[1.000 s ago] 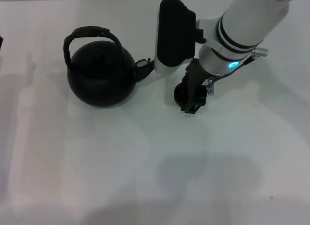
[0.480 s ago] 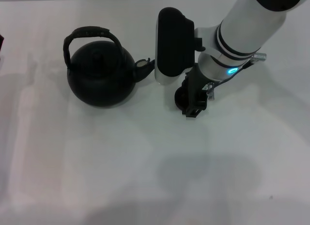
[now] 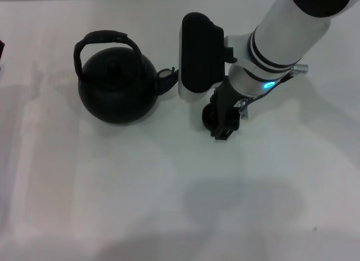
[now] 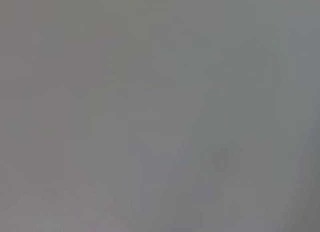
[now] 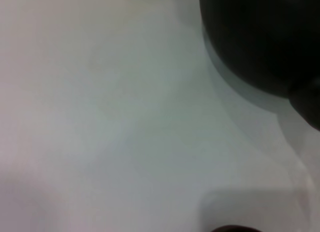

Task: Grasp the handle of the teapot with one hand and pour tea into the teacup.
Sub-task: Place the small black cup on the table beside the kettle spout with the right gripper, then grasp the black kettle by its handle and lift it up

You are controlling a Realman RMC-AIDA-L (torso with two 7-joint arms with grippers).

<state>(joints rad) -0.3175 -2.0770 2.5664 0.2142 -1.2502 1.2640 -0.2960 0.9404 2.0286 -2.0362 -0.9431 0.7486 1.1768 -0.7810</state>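
White table (image 3: 112,205) carries everything; no writing shows. Toward its far left edge sits the teapot (image 3: 117,88), round matte black, its textured handle (image 3: 106,37) arched upright and its spout pointing right. The teacup (image 3: 210,114), tiny and dark, sits mid-table under the right gripper (image 3: 224,121); whether its fingers hold it cannot be told.

Matt black teapot (image 3: 117,89), textured handle (image 3: 106,38)
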